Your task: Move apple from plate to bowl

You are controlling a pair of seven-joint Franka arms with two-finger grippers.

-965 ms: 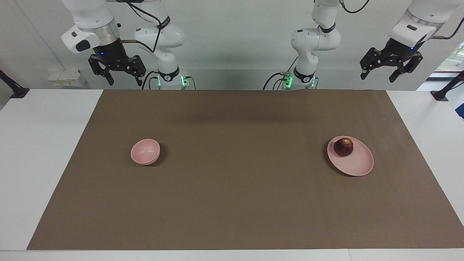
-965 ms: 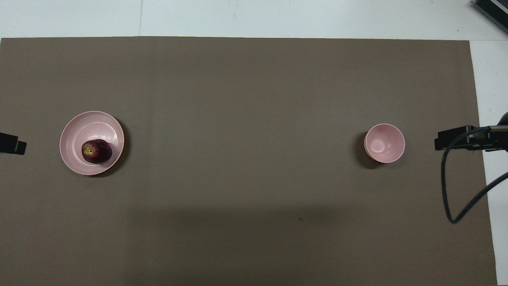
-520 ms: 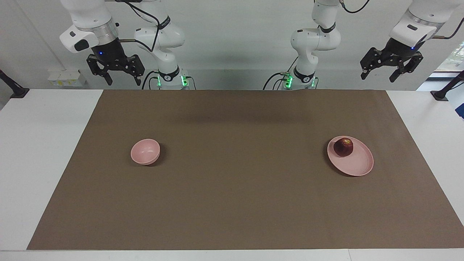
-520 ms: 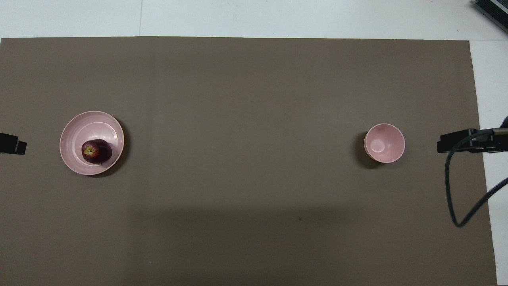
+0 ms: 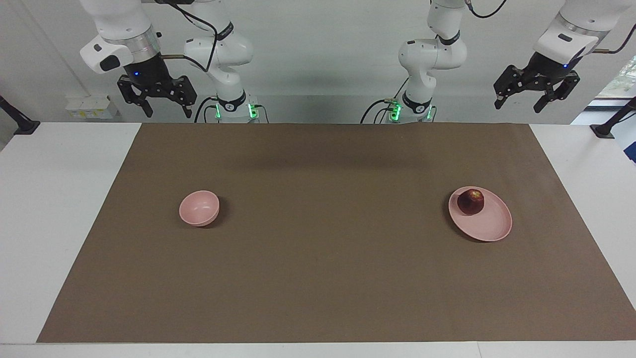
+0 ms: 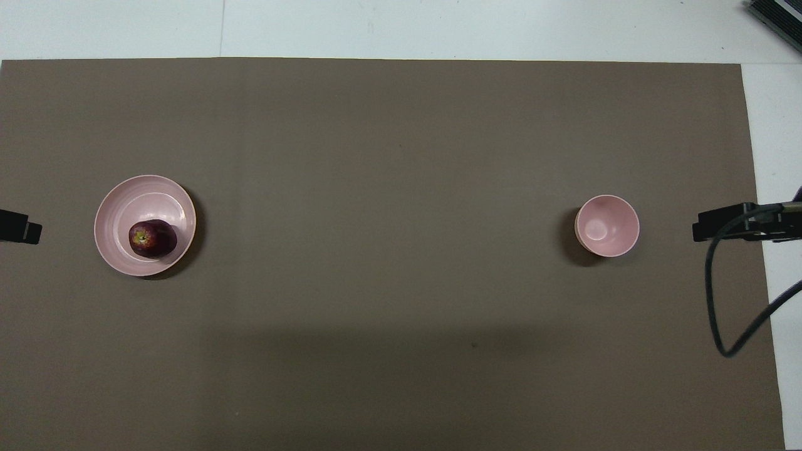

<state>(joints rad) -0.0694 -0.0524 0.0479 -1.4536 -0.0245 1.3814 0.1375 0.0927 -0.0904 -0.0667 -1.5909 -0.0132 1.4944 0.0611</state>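
Note:
The dark red apple (image 5: 470, 201) lies on the pale pink plate (image 5: 489, 226) toward the left arm's end of the table, on the part of the plate nearer to the robots. It also shows in the overhead view (image 6: 151, 238) on the plate (image 6: 119, 207). The small pink bowl (image 5: 198, 208) (image 6: 606, 225) stands empty toward the right arm's end. My left gripper (image 5: 518, 106) hangs open and empty, high over the table's edge by its own end. My right gripper (image 5: 168, 112) hangs open and empty, high over the edge by its end.
A brown mat (image 5: 318, 278) covers most of the white table (image 5: 54, 209). A black cable (image 6: 720, 313) hangs from the right arm over the mat's end. The two arm bases (image 5: 231, 107) (image 5: 415, 107) stand at the table's edge.
The right gripper has hardly moved. The left gripper has not moved. Apple, plate and bowl have not moved.

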